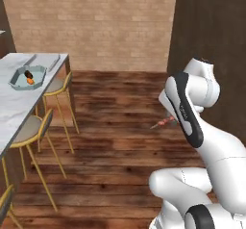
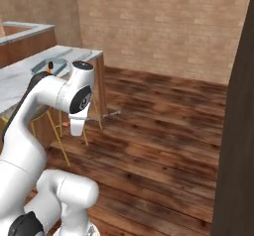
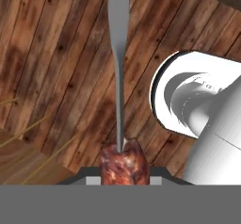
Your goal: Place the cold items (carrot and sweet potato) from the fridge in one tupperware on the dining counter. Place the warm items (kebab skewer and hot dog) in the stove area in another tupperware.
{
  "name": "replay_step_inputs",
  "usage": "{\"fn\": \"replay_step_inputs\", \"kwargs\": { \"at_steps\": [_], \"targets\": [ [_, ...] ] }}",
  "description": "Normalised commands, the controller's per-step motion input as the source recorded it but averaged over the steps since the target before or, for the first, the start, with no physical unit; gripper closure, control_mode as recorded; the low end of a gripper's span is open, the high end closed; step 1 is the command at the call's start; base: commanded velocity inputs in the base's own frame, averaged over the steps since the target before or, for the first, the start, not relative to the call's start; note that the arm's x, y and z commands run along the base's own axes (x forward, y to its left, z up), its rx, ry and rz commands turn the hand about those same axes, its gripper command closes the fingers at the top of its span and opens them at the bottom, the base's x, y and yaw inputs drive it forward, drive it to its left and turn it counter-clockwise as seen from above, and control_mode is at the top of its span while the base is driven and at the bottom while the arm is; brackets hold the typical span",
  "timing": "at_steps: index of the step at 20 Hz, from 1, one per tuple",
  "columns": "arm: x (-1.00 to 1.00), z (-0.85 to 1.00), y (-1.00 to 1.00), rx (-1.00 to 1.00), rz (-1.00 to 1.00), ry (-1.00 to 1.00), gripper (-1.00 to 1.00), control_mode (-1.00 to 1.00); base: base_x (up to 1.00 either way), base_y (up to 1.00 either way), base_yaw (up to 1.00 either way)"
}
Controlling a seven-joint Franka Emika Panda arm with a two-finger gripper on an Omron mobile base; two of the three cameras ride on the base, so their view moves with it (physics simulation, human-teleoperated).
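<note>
One kebab skewer (image 3: 121,164) is riding in the gripper (image 3: 123,178), whose jaws are standing closed on the lowest chunk of browned, glistening meat; the flat grey metal blade of the skewer is running straight out along the claw's axis toward 12 o'clock in the hand view. In the left base view the kebab skewer is poking out from behind the forearm toward 9 o'clock, over the dark plank floor (image 1: 110,127).

Judged from the task, the carry leg is under way and the drop is not yet made. One tupperware (image 1: 28,77), a pale shallow container with angled corners, is sitting on the marble dining counter (image 1: 14,103) at roughly 10 o'clock from the claw in the left base view, well apart from it. It is already holding an orange item and a darker one, which I am reading as the cold pair, though they are too small to confirm. A second, flatter tupperware (image 1: 45,59) is lying just beyond it; that one appears the likelier target. Gold-legged stools (image 1: 55,91) are standing between the base and the counter edge.

The skewer's long axis is pointing roughly counterward, so its tip is likely to arrive first.
</note>
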Motion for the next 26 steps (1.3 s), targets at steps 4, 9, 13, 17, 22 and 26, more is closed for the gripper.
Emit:
{"fn": "replay_step_inputs", "kwargs": {
  "at_steps": [4, 9, 13, 17, 22, 26],
  "targets": [
    [0.0, 0.0, 0.0, 0.0, 0.0, 0.0, 1.0, 1.0, 1.0, -0.44, 0.43],
    [0.0, 0.0, 0.0, 0.0, 0.0, 0.0, 1.0, 1.0, 1.0, -0.47, 0.4],
    [0.0, 0.0, 0.0, 0.0, 0.0, 0.0, 1.0, 1.0, 1.0, -0.54, 0.38],
    [0.0, 0.0, 0.0, 0.0, 0.0, 0.0, 1.0, 1.0, 1.0, -0.58, 0.36],
    [0.0, 0.0, 0.0, 0.0, 0.0, 0.0, 1.0, 1.0, 1.0, -0.6, 0.35],
    [0.0, 0.0, 0.0, 0.0, 0.0, 0.0, 1.0, 1.0, 1.0, -0.6, 0.35]
  ]
}}
